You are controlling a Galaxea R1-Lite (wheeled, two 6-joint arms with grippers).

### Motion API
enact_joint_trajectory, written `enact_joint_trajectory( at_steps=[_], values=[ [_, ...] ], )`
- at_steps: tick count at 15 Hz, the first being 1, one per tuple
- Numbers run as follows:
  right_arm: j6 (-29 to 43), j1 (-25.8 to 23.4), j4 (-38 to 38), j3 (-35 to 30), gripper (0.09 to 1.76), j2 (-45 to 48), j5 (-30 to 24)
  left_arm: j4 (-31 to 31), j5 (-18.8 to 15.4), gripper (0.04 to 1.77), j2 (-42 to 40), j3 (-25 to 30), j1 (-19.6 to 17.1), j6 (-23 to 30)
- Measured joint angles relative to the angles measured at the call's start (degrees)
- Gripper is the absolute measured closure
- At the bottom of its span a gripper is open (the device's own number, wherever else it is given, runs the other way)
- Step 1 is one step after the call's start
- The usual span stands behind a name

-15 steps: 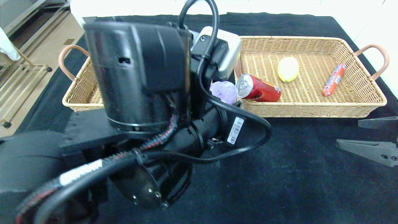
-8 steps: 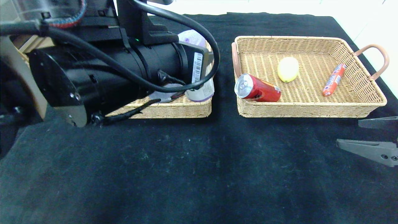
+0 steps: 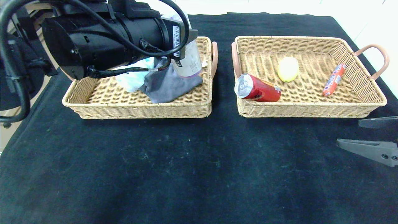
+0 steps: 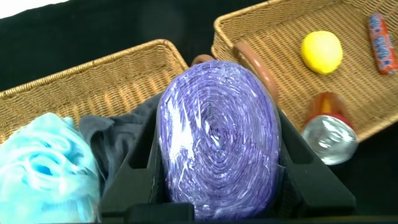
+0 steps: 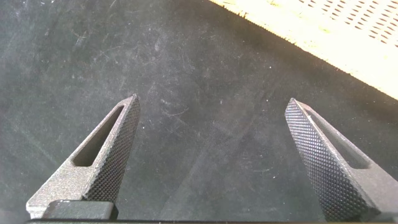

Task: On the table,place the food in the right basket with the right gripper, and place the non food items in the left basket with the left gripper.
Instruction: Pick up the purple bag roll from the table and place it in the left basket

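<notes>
My left gripper (image 4: 217,146) is shut on the purple roll (image 4: 217,137), holding it above the right end of the left basket (image 3: 140,110). The roll's white label (image 3: 188,63) shows under the arm in the head view. Below it in that basket lie the grey cloth (image 3: 168,85) and the light-blue sponge (image 3: 132,79). The right basket (image 3: 311,109) holds the lemon (image 3: 288,69), the sausage (image 3: 334,79) and the red can (image 3: 257,90) lying on its side. My right gripper (image 3: 348,133) hovers open over the black table (image 3: 199,168), at its right edge, with nothing between its fingers (image 5: 106,162).
The left arm's black body (image 3: 102,34) hides the back left part of the left basket. The two baskets stand side by side with their copper handles (image 3: 214,56) close together. A floor and a rack show beyond the table's left edge.
The left arm has swung from the middle front of the view to the back left, carrying the purple roll over the left basket. The right gripper has not moved.
</notes>
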State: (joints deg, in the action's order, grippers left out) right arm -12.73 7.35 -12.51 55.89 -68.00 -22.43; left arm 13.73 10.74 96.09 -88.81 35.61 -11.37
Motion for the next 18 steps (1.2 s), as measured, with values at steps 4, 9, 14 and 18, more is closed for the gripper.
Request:
enact_joint_trajectory(
  at_steps=[4, 9, 14, 18],
  values=[
    [0.0, 0.0, 0.0, 0.0, 0.14, 0.0, 0.0, 0.8, -5.6, 0.91, 4.1, -3.9, -5.3, 0.2],
    [0.0, 0.0, 0.0, 0.0, 0.14, 0.1, 0.0, 1.3, -9.5, 0.92, 9.2, -7.9, -9.8, 0.6],
    [0.0, 0.0, 0.0, 0.0, 0.14, 0.1, 0.0, 1.3, -10.2, 0.92, 12.2, -10.3, -11.3, 0.5],
    [0.0, -0.1, 0.0, 0.1, 0.14, 0.1, 0.0, 1.3, -10.1, 0.61, 12.7, -10.6, -11.3, 0.3]
  ],
)
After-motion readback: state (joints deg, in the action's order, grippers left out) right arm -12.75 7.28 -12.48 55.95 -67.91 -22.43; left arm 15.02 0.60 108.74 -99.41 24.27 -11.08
